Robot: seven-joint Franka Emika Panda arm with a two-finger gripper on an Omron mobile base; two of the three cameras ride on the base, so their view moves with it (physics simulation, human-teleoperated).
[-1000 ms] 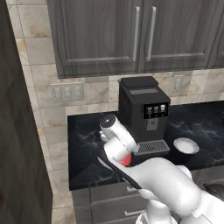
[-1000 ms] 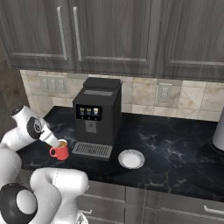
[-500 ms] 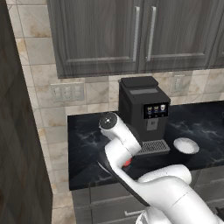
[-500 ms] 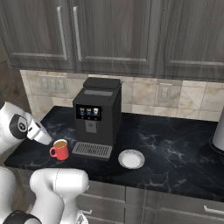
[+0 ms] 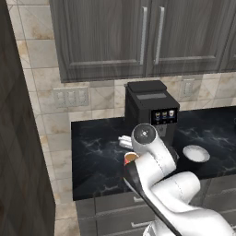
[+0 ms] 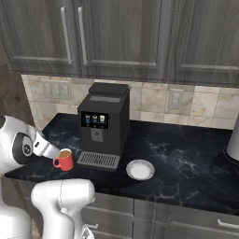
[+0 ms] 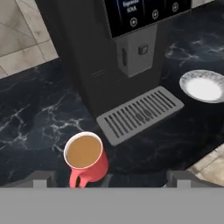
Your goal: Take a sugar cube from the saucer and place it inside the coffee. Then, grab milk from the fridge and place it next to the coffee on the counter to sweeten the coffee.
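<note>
The coffee [image 7: 86, 157], a red mug of brown liquid, stands on the black counter [image 7: 39, 118] in front of the coffee machine's left corner. My gripper [image 7: 111, 179] hovers just above and behind it, open, with nothing between the fingers. From the base views the gripper [image 6: 55, 152] sits at the upper left of the coffee [image 6: 64, 160], and my wrist partly covers the coffee [image 5: 130, 158]. The white saucer [image 7: 203, 85] [image 6: 140, 169] [image 5: 196, 153] lies right of the drip tray and looks bare. The sugar cube, the milk and the fridge are out of view.
A black coffee machine [image 6: 103, 123] with a grey drip tray [image 7: 140, 114] stands against the tiled wall. Dark grey wall cabinets [image 5: 138, 37] hang overhead. A tall dark panel [image 5: 20, 138] bounds the counter on the left. A grey vessel [image 6: 233, 144] stands at the far right.
My hand has lifted off the mug and drawn back to the left, leaving the mug partly covered. The jaws stayed wide apart.
</note>
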